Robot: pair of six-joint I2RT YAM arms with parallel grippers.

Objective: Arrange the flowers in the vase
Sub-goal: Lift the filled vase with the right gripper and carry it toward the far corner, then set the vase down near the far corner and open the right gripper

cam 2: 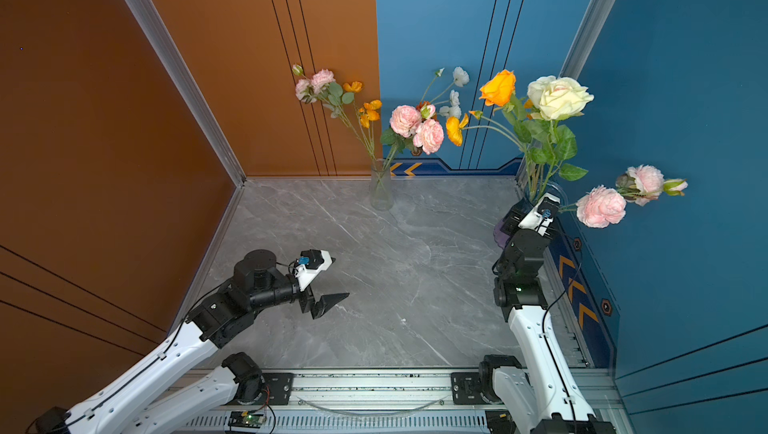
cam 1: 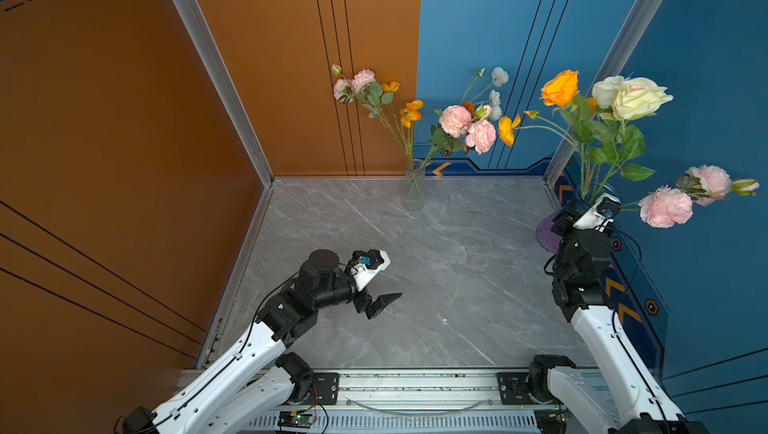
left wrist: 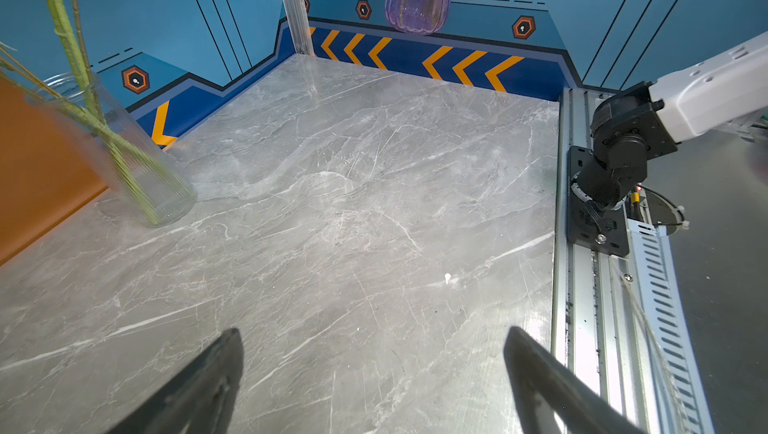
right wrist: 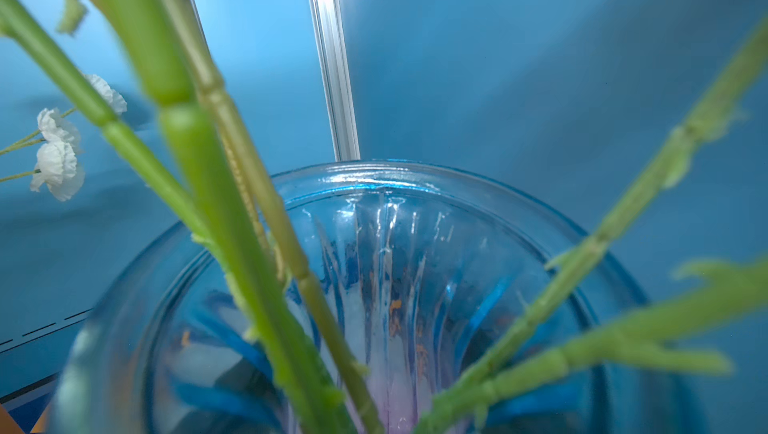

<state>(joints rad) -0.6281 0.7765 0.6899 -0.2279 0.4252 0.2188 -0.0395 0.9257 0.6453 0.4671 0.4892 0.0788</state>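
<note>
Here, the left end effector (left wrist: 374,332) hangs wide open above the bench (left wrist: 332,203), holding nothing, with the clear vase (left wrist: 137,170) well apart from it. The right end effector (cam 1: 562,222) sits at the mouth of the purple vase (right wrist: 374,174). Its jaws are holding the vase. The flowers (right wrist: 199,161) stand in that vase, stems just in front of this end effector.

You have a desk (cam 1: 436,253) topped in grey veined marble. Orange wall panels (cam 1: 104,120) stand left and rear, blue wall panels (cam 1: 478,36) rear and right, with aluminium corner posts (cam 1: 216,70) and orange-chevron skirting (left wrist: 469,70).
</note>
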